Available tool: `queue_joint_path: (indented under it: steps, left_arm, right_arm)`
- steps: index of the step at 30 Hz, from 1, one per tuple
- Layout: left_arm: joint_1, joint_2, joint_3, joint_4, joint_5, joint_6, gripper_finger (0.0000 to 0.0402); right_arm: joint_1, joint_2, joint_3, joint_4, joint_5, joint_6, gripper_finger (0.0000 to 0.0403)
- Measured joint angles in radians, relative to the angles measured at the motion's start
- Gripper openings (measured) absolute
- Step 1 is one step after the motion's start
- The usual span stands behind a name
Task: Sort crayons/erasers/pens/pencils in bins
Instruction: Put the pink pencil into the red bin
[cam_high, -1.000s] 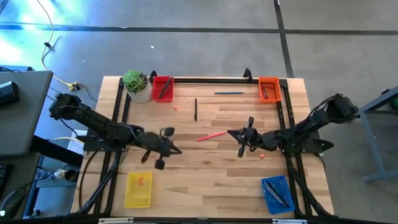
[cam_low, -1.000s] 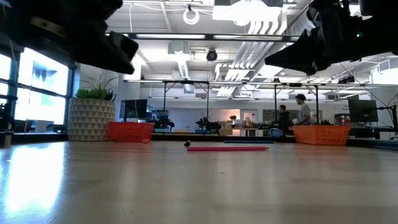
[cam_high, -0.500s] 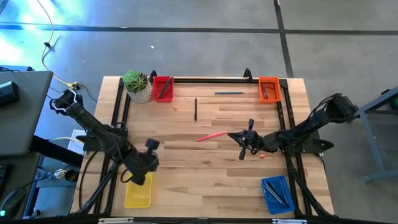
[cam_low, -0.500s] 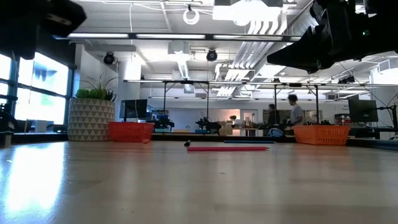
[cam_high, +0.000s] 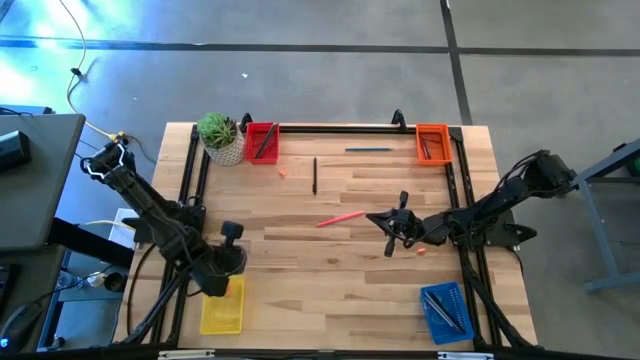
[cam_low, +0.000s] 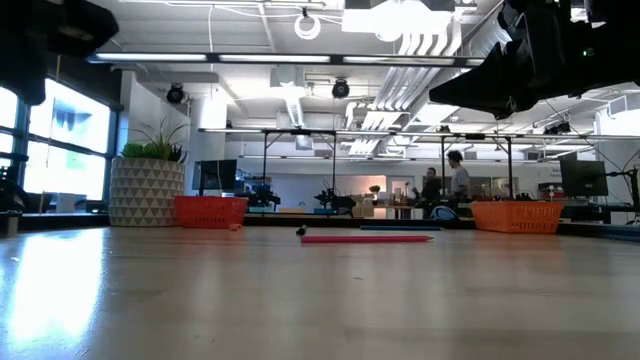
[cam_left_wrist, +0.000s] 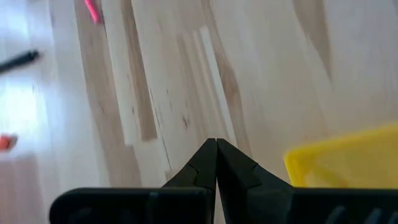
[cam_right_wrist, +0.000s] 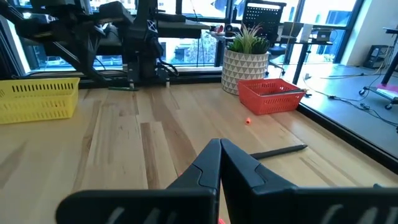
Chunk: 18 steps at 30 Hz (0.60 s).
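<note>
Left gripper (cam_high: 232, 232): fingers pressed together, holding nothing, lower left of the high view, just above the yellow bin (cam_high: 221, 306).
Left arm: reaches from the table's left edge down-right, bent over the yellow bin's upper end.
Right gripper (cam_high: 398, 222): fingertips meet, empty, right of centre in the high view.
Right arm: stretched leftward from the right edge, low over the wood.
Erasers: one (cam_high: 282, 172) near the red bin (cam_high: 262, 141), one (cam_high: 422, 250) just beside the right arm, some in the yellow bin.
Other bins: orange (cam_high: 431, 142) upper right, blue (cam_high: 443, 309) lower right.
Long pink stick (cam_high: 340, 218): centre of the table.
</note>
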Motion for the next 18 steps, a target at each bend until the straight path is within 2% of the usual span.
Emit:
queue_joint_path:
  steps: [12, 18]
  left_arm:
    - [0.299, 0.010, -0.084, 0.480, 0.187, 0.322, 0.0000]
    - [0.370, 0.110, -0.084, 0.723, 0.176, 0.374, 0.0004]
  right_arm:
    - [0.000, 0.000, 0.000, 0.000, 0.000, -0.003, 0.0000]
    - [0.000, 0.000, 0.000, 0.000, 0.000, -0.003, 0.0000]
